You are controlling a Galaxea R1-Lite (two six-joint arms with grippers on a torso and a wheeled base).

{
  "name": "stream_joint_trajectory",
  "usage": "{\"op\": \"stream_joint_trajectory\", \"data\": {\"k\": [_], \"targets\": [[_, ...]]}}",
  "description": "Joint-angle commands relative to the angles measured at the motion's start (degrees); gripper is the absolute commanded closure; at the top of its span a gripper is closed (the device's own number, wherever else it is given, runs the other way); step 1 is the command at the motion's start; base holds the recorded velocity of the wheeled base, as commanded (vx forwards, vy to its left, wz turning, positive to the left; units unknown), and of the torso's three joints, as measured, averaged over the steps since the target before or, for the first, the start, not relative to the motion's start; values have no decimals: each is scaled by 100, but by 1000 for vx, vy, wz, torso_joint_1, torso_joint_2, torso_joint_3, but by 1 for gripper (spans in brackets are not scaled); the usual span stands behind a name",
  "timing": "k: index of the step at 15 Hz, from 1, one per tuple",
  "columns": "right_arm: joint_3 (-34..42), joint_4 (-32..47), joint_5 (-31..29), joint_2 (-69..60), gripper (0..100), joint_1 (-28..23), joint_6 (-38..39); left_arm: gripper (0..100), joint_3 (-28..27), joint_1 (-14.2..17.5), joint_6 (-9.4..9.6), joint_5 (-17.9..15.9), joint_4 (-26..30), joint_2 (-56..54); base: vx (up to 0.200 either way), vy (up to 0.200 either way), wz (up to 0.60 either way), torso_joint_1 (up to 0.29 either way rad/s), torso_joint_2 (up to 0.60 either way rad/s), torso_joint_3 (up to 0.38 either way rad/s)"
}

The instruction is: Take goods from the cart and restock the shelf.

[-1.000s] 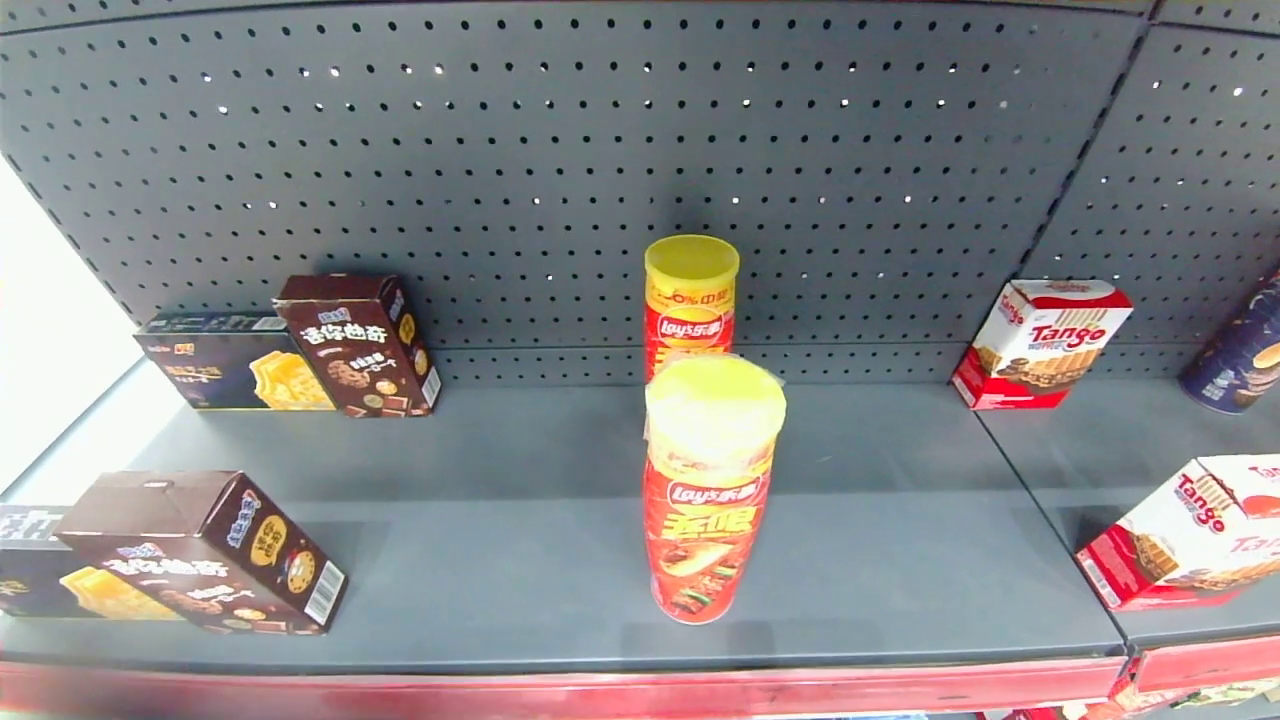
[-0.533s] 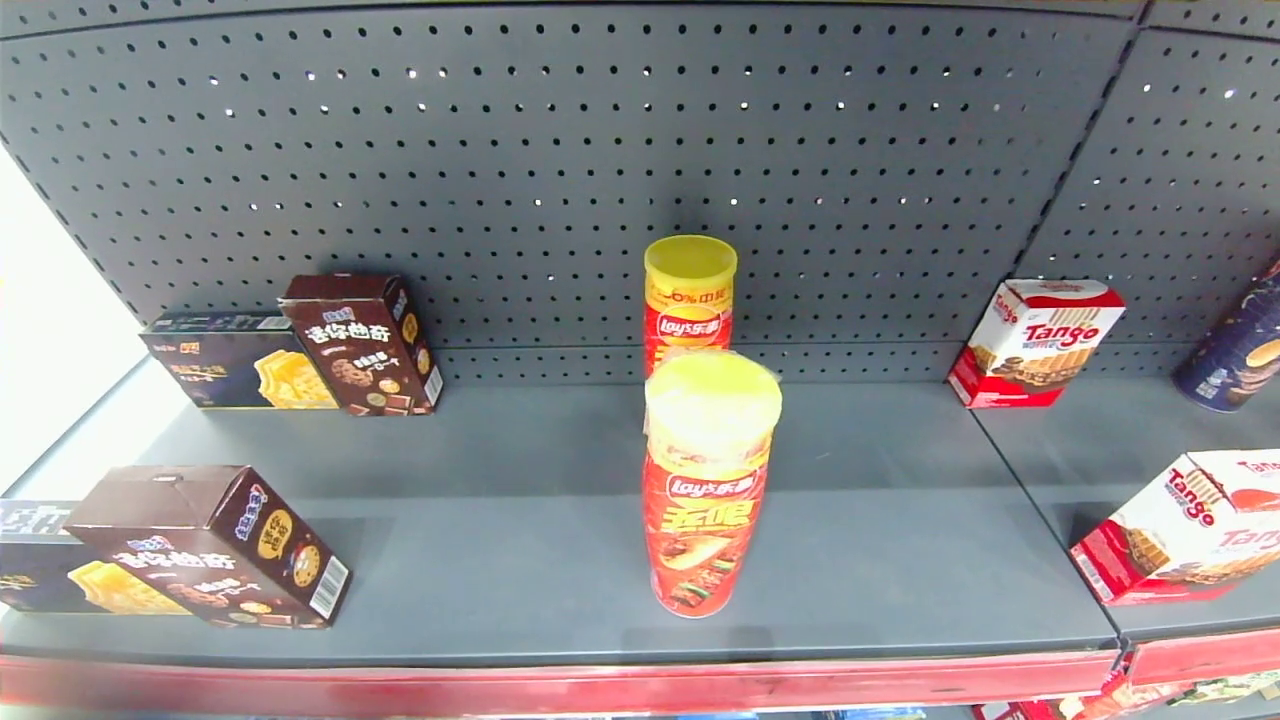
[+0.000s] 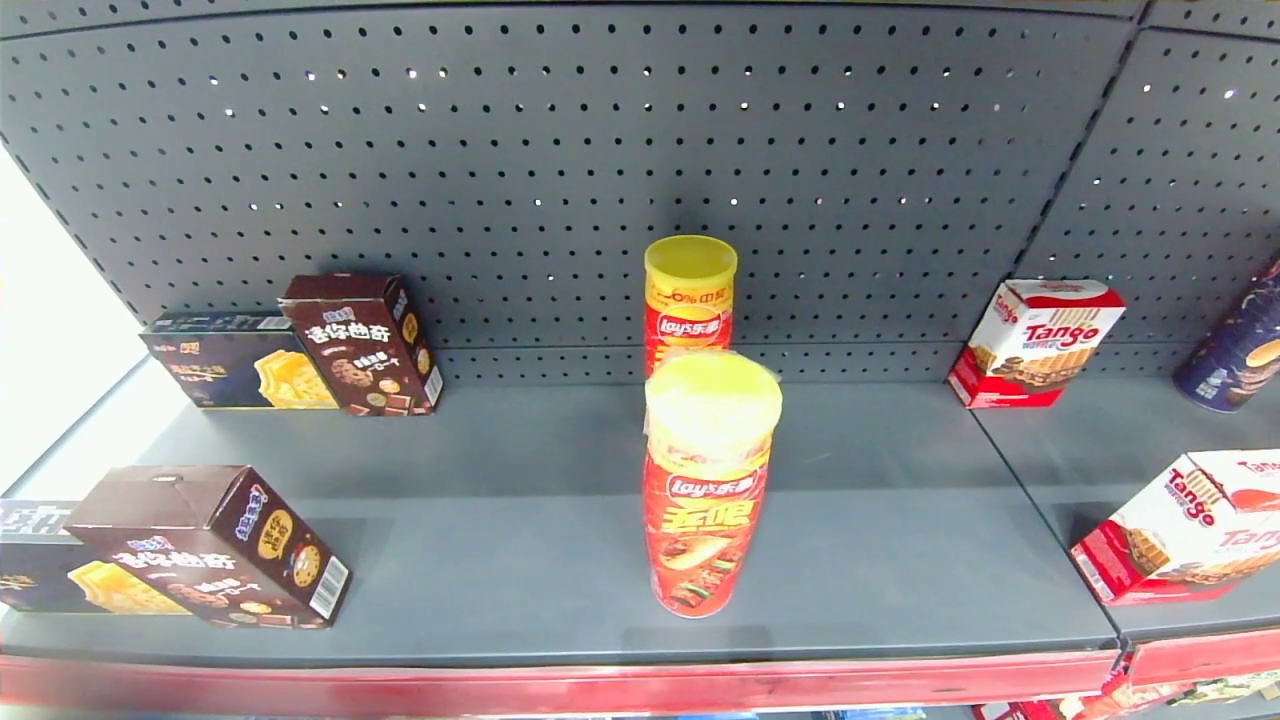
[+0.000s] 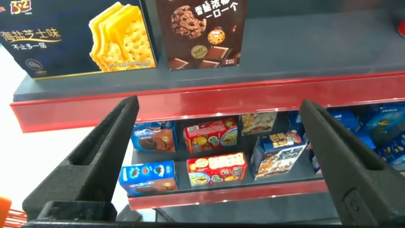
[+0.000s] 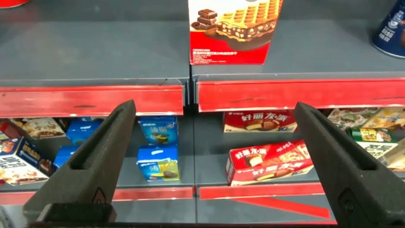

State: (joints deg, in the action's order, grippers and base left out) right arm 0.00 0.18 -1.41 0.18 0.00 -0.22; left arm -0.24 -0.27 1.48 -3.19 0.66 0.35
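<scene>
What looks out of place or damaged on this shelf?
Nothing is spilled or toppled. Only the front chip can looks slightly odd: its yellow top seems crinkled, as if under loose clear film, unlike the smooth lid of the can behind it.

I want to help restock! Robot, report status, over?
Left gripper, right gripper open, empty. Red cylindrical chip can upright on grey metal shelf. Brown cardboard box off left.
</scene>
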Motion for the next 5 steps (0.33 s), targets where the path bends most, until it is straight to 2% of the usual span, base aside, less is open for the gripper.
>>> {"op": "stream_joint_trajectory", "data": {"k": [1,5], "targets": [[0,-1,1,8,0,0,-4,0,-2,0,2,3,-4,9,0,0,0,0,0,0],[0,-1,1,8,0,0,13,0,-2,0,2,-6,-4,9,0,0,0,0,0,0]]}}
